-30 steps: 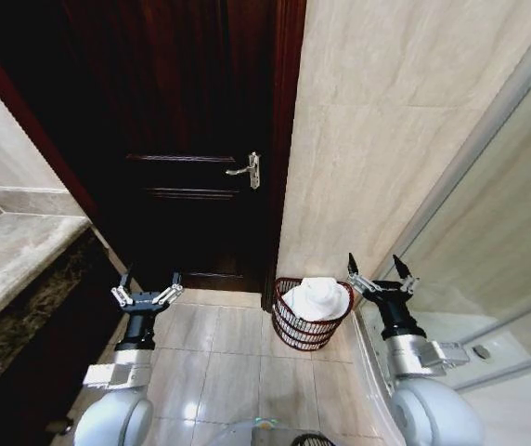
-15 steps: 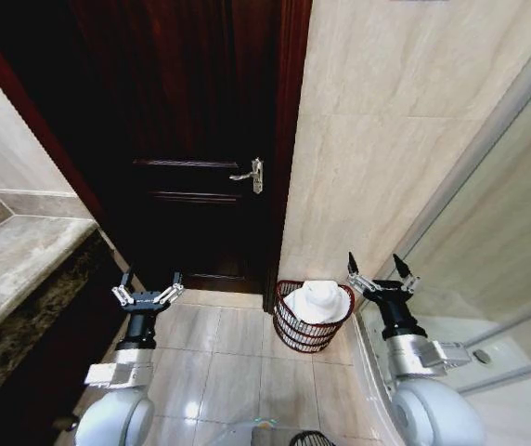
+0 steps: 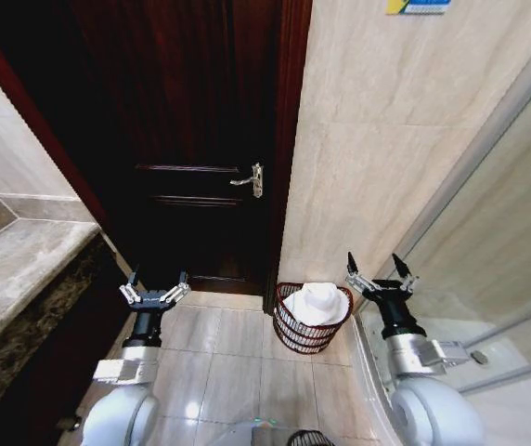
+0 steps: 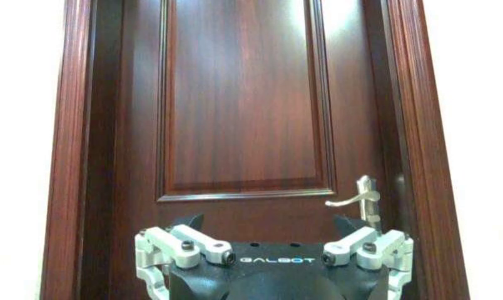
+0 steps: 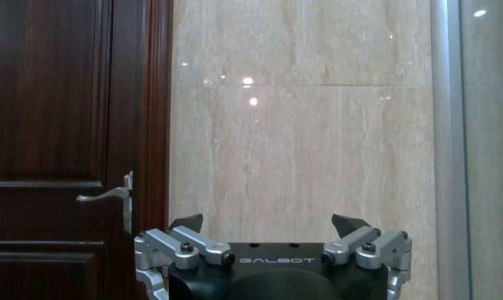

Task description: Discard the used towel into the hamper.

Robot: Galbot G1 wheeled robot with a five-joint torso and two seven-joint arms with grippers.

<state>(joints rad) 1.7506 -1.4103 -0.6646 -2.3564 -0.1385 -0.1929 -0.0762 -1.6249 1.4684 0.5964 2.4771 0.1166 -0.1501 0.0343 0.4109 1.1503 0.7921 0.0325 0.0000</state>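
Against the tiled wall at our 12 o'clock, the hamper [image 3: 313, 319] holds the white towel [image 3: 317, 302]. Our left gripper [image 3: 155, 294] at 10 o'clock and right gripper [image 3: 377, 277] at 2 o'clock hang wide, empty. We judge the task done.

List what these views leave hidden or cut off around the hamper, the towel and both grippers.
- Hamper interior, head view: the white towel heaped over the rim covers whatever lies beneath.
- Hamper's far side, head view: hidden behind the towel and its own front bars.
- Left gripper and right gripper, open: in both wrist views the lower edge cuts off the gripper bodies.
- Blue and yellow sign, head view: cut by the top edge, unreadable.
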